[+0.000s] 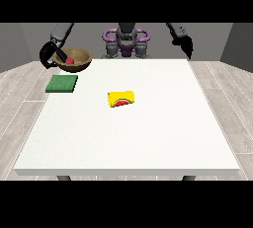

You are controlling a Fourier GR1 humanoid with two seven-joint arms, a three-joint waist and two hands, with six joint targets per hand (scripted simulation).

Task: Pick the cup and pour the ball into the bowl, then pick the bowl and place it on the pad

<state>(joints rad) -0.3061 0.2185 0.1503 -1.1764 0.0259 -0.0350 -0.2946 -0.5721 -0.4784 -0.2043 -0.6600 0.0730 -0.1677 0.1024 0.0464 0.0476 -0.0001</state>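
The brown bowl (75, 59) is up in the hand at the view's left (49, 55), carried above the table's (128, 138) far-left corner, out at about ten o'clock from the table's middle. The red ball (69, 60) sits inside it, so the pour looks done. The fingers curl over the bowl's near-left rim and hold it there.

The green pad (62, 84) lies flat on the table just in front of the bowl, at roughly six o'clock from it. That is the target, and the bowl is not on it yet.

The yellow cup (122, 98) lies on its side near the table's middle, well apart from the pad, over at four o'clock from it. It is out of the way.

The hand at the view's right (187, 44) hangs off the far-right corner at two o'clock, holding nothing; whether its fingers are straight or curled, I cannot tell.

The risks from here: the grip is on one rim only, so the bowl could tip on the way down and roll the ball out. The pad is also small, so a slightly off descent could leave the bowl straddling its edge.
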